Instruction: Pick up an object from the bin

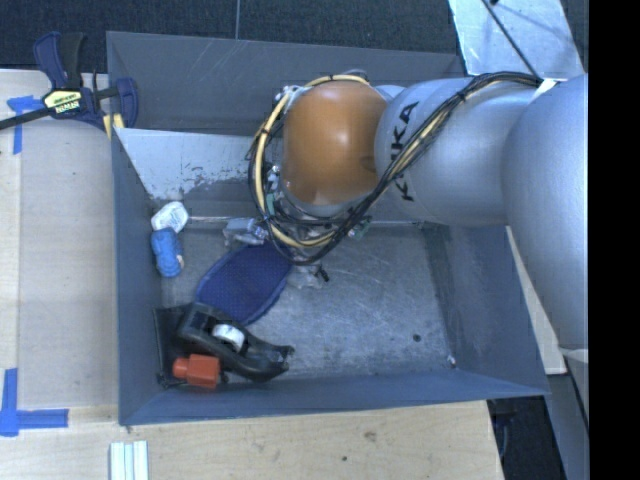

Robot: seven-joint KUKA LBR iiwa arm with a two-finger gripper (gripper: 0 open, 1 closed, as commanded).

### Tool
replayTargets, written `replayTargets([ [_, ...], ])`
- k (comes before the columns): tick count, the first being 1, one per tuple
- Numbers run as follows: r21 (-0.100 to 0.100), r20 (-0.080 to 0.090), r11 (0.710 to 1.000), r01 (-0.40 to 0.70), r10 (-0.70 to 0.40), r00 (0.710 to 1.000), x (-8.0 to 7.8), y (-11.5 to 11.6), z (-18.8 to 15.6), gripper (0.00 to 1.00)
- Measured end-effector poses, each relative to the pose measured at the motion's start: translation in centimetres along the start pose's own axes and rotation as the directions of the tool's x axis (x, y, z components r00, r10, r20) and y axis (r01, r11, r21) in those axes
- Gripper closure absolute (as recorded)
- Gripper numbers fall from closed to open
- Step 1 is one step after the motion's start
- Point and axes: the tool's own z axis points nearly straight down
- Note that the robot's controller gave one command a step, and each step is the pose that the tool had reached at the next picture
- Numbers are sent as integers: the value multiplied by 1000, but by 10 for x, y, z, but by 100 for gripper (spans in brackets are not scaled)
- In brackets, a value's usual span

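**End effector low over the blue pad in the bin**

In the near left corner of the grey bin [400, 303] lies a black plastic tool [240, 355], perhaps a tape dispenser, with a red block [197, 369] at its near end and a white roll [228, 335] in its middle. Just beyond it, touching its far edge, a dark blue oval pad [236, 285] lies flat, slanting toward the far right. Further left, by the wall, rests a small blue and white bottle [167, 240]. The end effector [303, 268] hangs at the pad's far right tip, under the orange cover [330, 148] and looped cables of the arm [470, 158]. Whether it is wide or narrow cannot be told.
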Motion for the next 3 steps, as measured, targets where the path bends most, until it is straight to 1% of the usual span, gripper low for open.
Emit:
replayTargets([
  [1, 1, 3, 1000, -4, 4, 1000, -1, 0, -2, 100],
  [2, 0, -1, 1000, -8, 8, 1000, -3, -3, -59, 100],
  [3, -4, -4, 1000, -13, 13, 1000, -4, -5, -63, 100],
])
